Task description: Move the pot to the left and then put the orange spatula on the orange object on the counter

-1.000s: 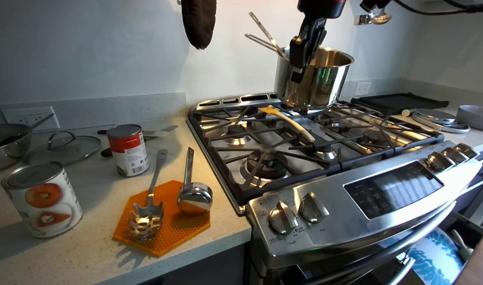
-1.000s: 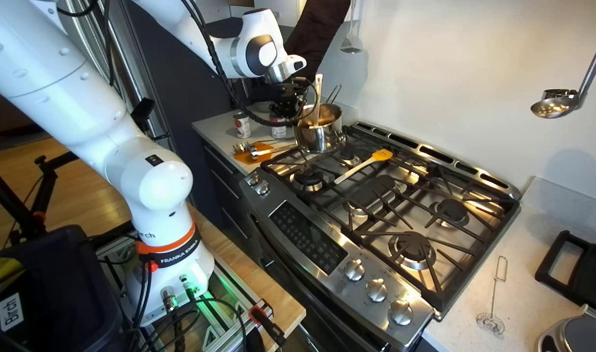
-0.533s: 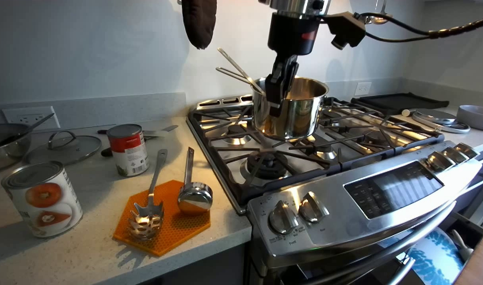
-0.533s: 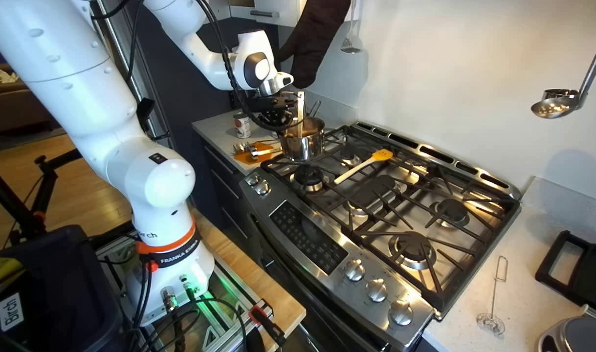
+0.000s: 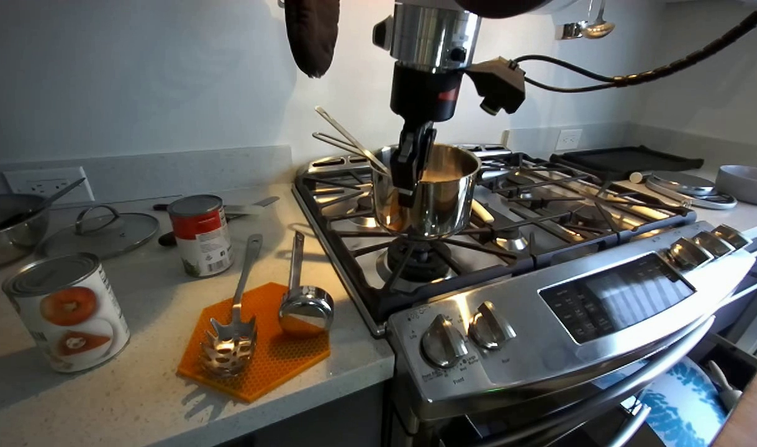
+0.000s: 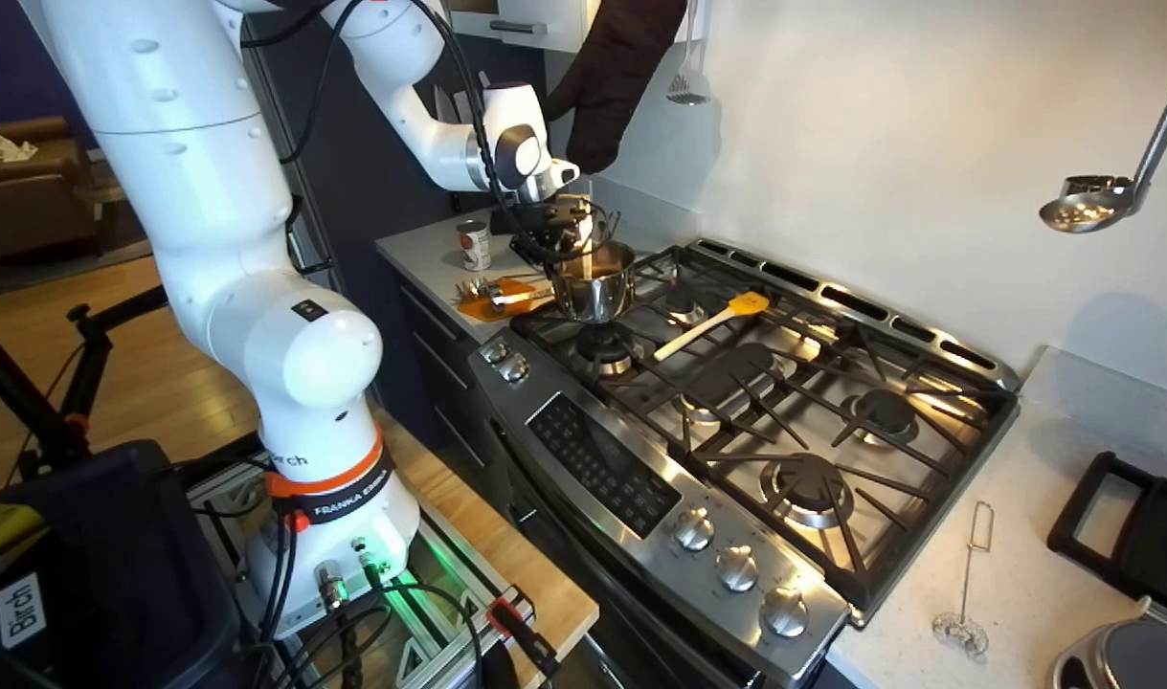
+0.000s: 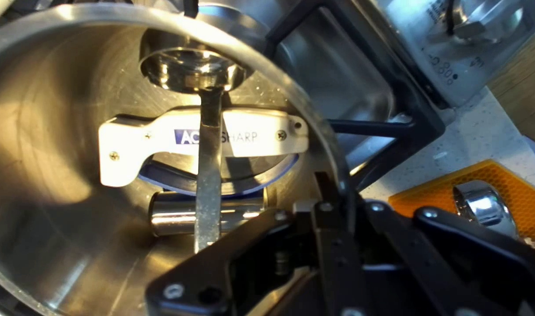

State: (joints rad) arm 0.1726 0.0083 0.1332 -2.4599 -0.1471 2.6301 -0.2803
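A pincer (image 5: pixel 408 189), closed tight, grips the rim of one upright pot (image 5: pixel 441 208) over a front burner (image 5: pixel 418 259); inside, the wrist view shows one scoop (image 7: pixel 210 149), one white-handled tool (image 7: pixel 254 129) and one metal cylinder (image 7: pixel 175 214); one orange spatula (image 6: pixel 703 331) lies aslant on the stove (image 5: pixel 530 349), head toward the back, handle toward the front; one orange mat (image 5: pixel 272 369) on the table (image 5: pixel 136 397) bears two steel utensils (image 5: pixel 235 329).

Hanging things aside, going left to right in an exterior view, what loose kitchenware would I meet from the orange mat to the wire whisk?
From the left: orange mat → pot → orange spatula → wire whisk.
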